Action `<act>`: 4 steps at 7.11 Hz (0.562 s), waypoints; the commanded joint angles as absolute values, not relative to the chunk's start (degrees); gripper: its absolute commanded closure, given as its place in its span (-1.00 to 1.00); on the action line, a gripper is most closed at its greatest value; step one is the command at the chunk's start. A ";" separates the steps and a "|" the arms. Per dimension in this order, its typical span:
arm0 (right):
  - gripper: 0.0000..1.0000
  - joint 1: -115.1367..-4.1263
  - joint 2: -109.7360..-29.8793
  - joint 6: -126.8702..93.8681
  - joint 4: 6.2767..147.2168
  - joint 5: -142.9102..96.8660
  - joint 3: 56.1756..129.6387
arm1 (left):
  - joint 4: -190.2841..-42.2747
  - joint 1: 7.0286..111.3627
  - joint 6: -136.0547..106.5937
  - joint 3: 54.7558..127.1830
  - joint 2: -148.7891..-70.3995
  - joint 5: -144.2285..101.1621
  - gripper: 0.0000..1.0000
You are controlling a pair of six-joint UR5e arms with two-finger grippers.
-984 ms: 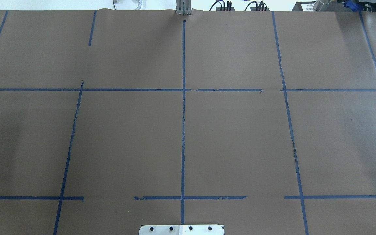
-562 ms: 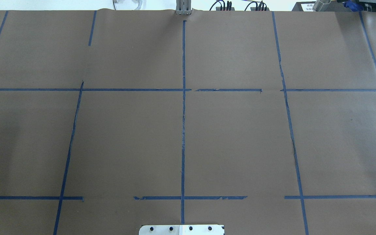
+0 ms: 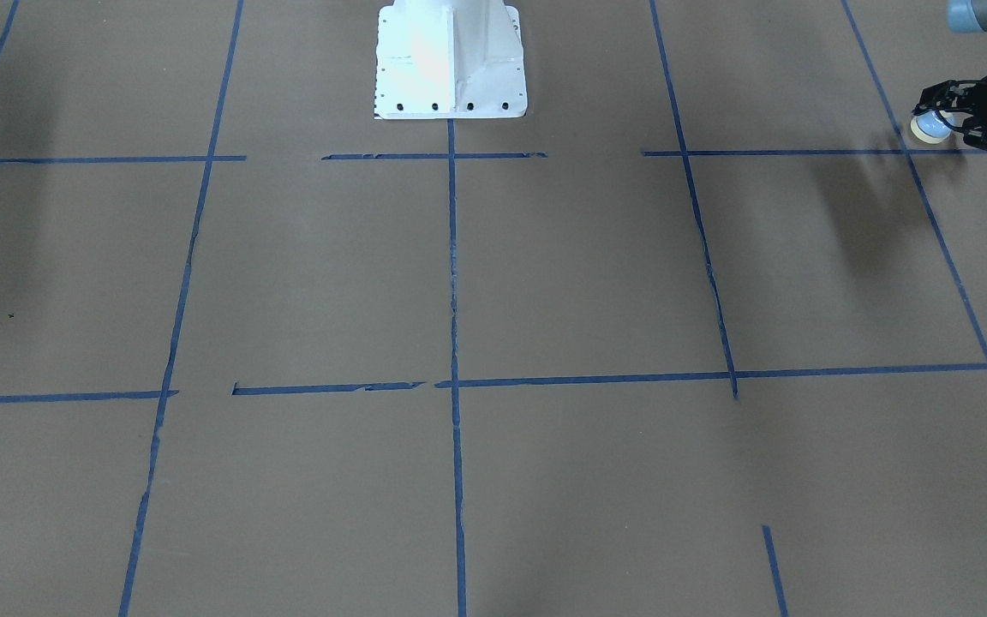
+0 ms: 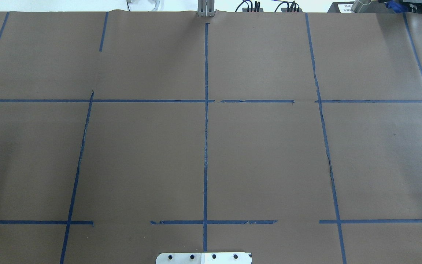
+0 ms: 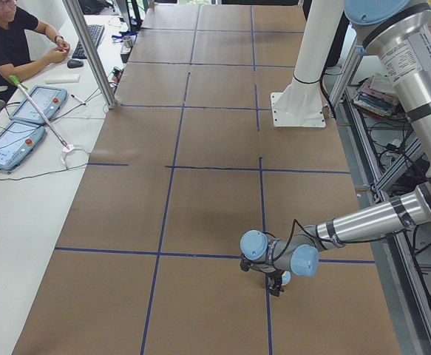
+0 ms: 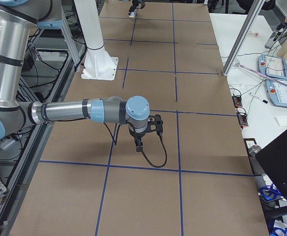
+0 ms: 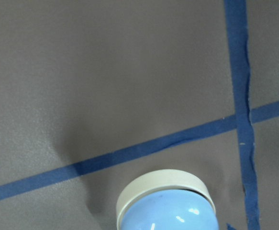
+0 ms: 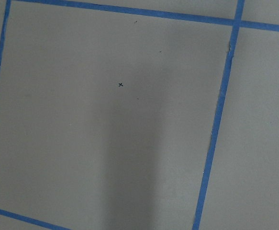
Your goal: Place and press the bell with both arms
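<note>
Bell (image 3: 930,127) was at the left claw (image 3: 949,116), whose black fingers were open by its light-blue dome. It stood far out on the robot's left side of the tabletop (image 4: 269,165), in the row of taped squares nearest the white pedestal (image 3: 451,60). It was upright, with the cream base ring down on the paper and the dome on top. From the left wrist camera the base ring sat beyond the dome, near a crossing of the blue tape lines (image 3: 452,257) but not over it. A soft shadow (image 7: 77,148) lay on the brown paper apart from the bell. The top button could not be made out in any view.

The left arm (image 5: 363,225) reached low and nearly level across the near end of the tabletop in the exterior left view.

The right arm (image 6: 64,110) stretched out level at the opposite end, well apart from the bell. The right claw (image 6: 139,143) pointed straight down above the paper, close to a tape line. Whether its fingers were wide or narrow could not be told. Its wrist camera showed a taped square with a small x mark (image 8: 120,85) on the paper.
</note>
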State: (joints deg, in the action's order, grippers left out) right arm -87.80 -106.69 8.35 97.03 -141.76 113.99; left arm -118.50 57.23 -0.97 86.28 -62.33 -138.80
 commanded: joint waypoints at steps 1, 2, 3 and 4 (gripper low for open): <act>-1.00 -87.80 -106.70 8.35 97.03 -141.94 113.99 | -119.53 55.90 -1.05 86.22 -62.49 -138.87 -0.98; -1.00 -87.80 -106.79 8.35 97.03 -142.03 113.99 | -119.53 55.81 -1.05 86.22 -62.49 -138.87 -0.80; -1.00 -87.80 -106.79 8.44 97.03 -142.03 113.99 | -119.53 55.81 -1.05 86.13 -62.58 -138.78 -0.47; -1.00 -87.80 -106.79 8.44 97.12 -142.03 113.99 | -119.53 55.72 -1.05 86.22 -62.58 -138.78 0.10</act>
